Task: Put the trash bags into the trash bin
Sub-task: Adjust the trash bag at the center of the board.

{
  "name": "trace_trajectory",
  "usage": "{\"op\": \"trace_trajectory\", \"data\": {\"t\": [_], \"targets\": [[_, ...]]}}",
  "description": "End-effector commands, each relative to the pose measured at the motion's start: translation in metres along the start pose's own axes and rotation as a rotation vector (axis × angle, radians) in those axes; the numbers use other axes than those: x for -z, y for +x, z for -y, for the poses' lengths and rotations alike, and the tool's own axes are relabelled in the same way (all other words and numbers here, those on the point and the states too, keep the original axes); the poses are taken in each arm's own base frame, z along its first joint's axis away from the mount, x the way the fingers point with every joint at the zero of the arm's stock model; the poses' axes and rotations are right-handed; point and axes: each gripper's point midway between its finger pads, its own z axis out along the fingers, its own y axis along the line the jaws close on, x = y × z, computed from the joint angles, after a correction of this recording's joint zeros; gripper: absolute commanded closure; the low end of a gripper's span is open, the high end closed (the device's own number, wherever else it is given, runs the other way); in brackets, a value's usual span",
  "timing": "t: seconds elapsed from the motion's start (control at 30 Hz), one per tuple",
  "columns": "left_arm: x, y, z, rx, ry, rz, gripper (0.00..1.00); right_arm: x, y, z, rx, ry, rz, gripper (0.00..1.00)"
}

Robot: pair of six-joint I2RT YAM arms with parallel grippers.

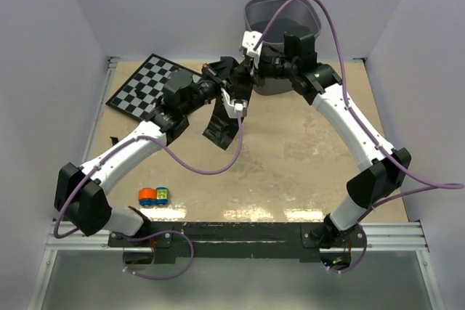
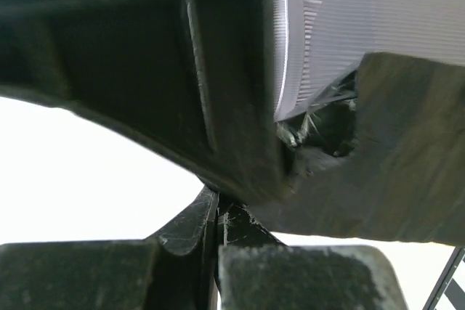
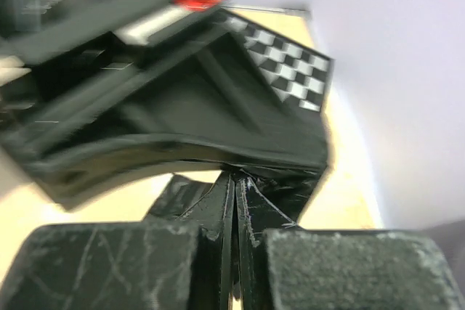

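While pinched by end effectors [image 2: 218, 226] [image 3: 234, 212], trash bag [image 1: 220, 127] hangs outside trash bin [image 1: 253, 14] (mesh).

Top view: even, diffuse light from above, sharp throughout. Three glare patches on the counter [image 1: 290, 150] along its near edge, with soft, faint shadows under both arms.

Left wrist view: lower-left background blown out to plain white. Near parts dark, underexposed, soft in focus.

Right wrist view: upper left smeared by blur. Checkerboard [image 3: 290, 78] slightly soft but legible. Crinkles of the trash bag [image 3: 280, 183] and scratches on the right jaws read crisply.
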Motion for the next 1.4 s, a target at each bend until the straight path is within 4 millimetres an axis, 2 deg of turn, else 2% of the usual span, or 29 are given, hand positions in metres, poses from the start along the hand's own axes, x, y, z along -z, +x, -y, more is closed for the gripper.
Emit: {"op": "trace_trajectory", "data": {"t": [0.0,0.1,0.17,0.2,0.3,0.33,0.4,0.47,0.53,0.63,0.67,0.7,0.73,0.77,0.83,0.87,0.9,1.0,1.07,1.13,1.23,1.3,1.37], "targets": [[0.023,-0.03,-0.038,0.002,-0.079,0.11,1.0,0.012,-0.017,0.046,0.012,0.245,0.03,1.0],[0.023,-0.036,-0.046,-0.018,-0.097,0.142,1.0,0.009,0.016,0.064,-0.053,0.346,-0.064,1.0],[0.015,-0.029,-0.042,-0.02,-0.091,0.116,1.0,0.005,0.018,0.054,-0.061,0.283,-0.076,1.0],[0.011,-0.026,-0.043,-0.017,-0.1,0.1,1.0,0.004,0.01,0.042,-0.035,0.214,-0.055,1.0],[-0.002,-0.007,-0.029,-0.008,-0.095,0.025,1.0,0.011,-0.032,-0.011,0.08,-0.076,0.075,1.0],[-0.006,0.0,-0.019,0.0,-0.071,-0.003,1.0,0.015,-0.048,-0.016,0.088,-0.097,0.116,1.0],[-0.007,0.005,-0.001,0.016,-0.016,-0.024,1.0,0.025,-0.068,-0.011,0.092,-0.087,0.168,1.0],[0.001,0.0,0.01,0.019,0.015,-0.01,1.0,0.029,-0.073,0.011,0.083,-0.01,0.17,1.0],[0.014,-0.011,0.0,0.014,-0.014,0.032,1.0,0.022,-0.048,0.032,0.076,0.082,0.094,1.0],[0.026,-0.022,-0.038,-0.006,-0.132,0.062,1.0,0.01,0.013,0.045,0.026,0.149,-0.064,1.0],[0.026,-0.021,-0.049,-0.015,-0.168,0.061,1.0,0.005,0.036,0.036,-0.01,0.106,-0.123,1.0],[0.025,-0.019,-0.06,-0.021,-0.2,0.053,1.0,0.001,0.048,0.024,-0.017,0.053,-0.158,1.0],[0.022,-0.017,-0.063,-0.022,-0.206,0.041,1.0,-0.005,0.052,0.012,-0.006,0.004,-0.171,1.0],[0.018,-0.014,-0.064,-0.026,-0.203,0.03,1.0,-0.009,0.046,0.002,0.014,-0.021,-0.168,1.0],[0.013,-0.003,-0.058,-0.024,-0.19,-0.009,1.0,-0.012,0.021,-0.015,0.073,-0.075,-0.101,1.0],[0.01,-0.001,-0.049,-0.021,-0.163,-0.016,1.0,-0.011,0.003,-0.023,0.107,-0.113,-0.046,1.0],[0.008,0.001,-0.034,-0.007,-0.107,-0.019,1.0,-0.009,-0.014,-0.022,0.105,-0.114,-0.001,1.0],[0.012,-0.002,0.011,0.015,0.051,-0.003,1.0,0.001,-0.047,-0.002,0.085,-0.061,0.089,1.0],[0.022,-0.008,0.032,0.006,0.135,0.019,1.0,0.006,-0.054,0.026,0.08,0.06,0.095,1.0],[0.028,-0.018,0.022,-0.008,0.103,0.06,1.0,0.005,-0.032,0.046,0.086,0.168,0.026,1.0],[0.026,-0.028,-0.017,-0.038,-0.014,0.101,1.0,-0.004,0.009,0.049,0.049,0.186,-0.079,1.0],[0.018,-0.026,-0.035,-0.051,-0.055,0.094,1.0,-0.012,0.023,0.033,0.038,0.114,-0.106,1.0],[0.009,-0.017,-0.038,-0.058,-0.049,0.06,1.0,-0.014,0.01,0.011,0.062,0.041,-0.082,1.0]]}}
